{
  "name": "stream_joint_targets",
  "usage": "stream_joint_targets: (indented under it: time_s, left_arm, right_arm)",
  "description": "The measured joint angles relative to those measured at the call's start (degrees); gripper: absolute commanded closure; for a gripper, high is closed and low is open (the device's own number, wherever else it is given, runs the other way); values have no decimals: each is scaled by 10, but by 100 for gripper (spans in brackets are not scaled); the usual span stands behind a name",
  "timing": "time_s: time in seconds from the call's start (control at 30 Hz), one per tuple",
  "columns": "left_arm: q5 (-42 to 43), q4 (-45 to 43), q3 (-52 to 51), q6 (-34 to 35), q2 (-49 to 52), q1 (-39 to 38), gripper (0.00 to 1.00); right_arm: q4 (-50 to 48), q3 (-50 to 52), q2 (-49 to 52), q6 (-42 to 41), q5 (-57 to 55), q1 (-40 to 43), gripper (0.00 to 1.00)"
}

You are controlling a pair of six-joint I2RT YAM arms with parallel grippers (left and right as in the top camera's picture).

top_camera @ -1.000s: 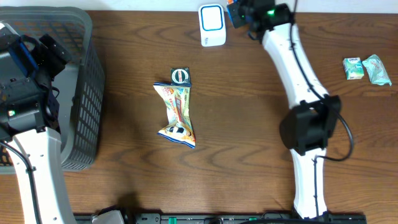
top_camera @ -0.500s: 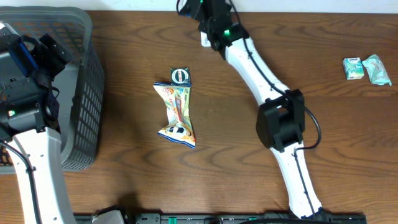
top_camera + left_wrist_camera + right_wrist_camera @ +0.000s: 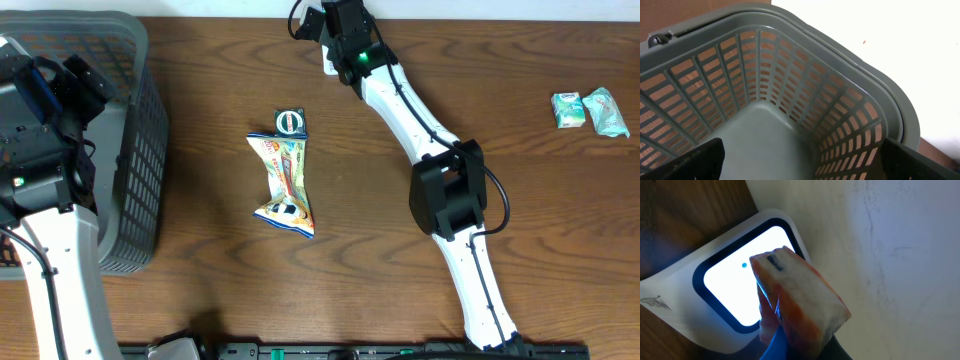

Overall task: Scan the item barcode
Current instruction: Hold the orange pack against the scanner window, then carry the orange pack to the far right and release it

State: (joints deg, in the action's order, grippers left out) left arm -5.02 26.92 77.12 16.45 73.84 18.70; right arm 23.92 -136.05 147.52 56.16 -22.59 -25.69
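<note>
Mid-way across the brown worktop (image 3: 200,300) lies a crumpled yellow snack bag (image 3: 283,185), with its long axis running near to far. Just beyond it, touching its far end, sits a small square pack (image 3: 290,121).

To the left stands a grey slatted basket (image 3: 135,120). The left hand (image 3: 800,165) hangs over its inside with its fingers spread wide and nothing between them. Well off to the right, two small pale-green packs (image 3: 587,109) lie side by side.

At the far edge the right arm reaches over to a white scanner (image 3: 715,305), whose window glows white with a blue dot. The right hand (image 3: 805,347) is pressed together, pinching an orange-and-white packet (image 3: 800,305) by its lower end. In the wrist view the packet's long axis slants from the fingers at lower right up to the upper left. Its narrow free end, which bears a dark mark, points at the lit window. Whether that end touches the glass or stops just short, I cannot tell.

Behind the scanner rises a pale wall (image 3: 890,255).
</note>
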Motion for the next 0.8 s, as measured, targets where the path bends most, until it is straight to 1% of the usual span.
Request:
stream_joint_targets:
  time_s: [0.23, 0.4, 0.5, 0.6, 0.8]
  left_arm:
    - [0, 0, 0, 0, 0, 0, 2]
    - [0, 0, 0, 0, 0, 0, 2]
    - [0, 0, 0, 0, 0, 0, 2]
    - [0, 0, 0, 0, 0, 0, 2]
    - [0, 0, 0, 0, 0, 0, 2]
  right_arm:
    - [0, 0, 0, -12, 2, 1, 99]
    - [-1, 0, -2, -67, 4, 8, 99]
    - [14, 0, -10, -128, -6, 25, 99]
    - [56, 0, -27, -203, -21, 56, 99]
    - [211, -3, -64, -374, -39, 167, 98]
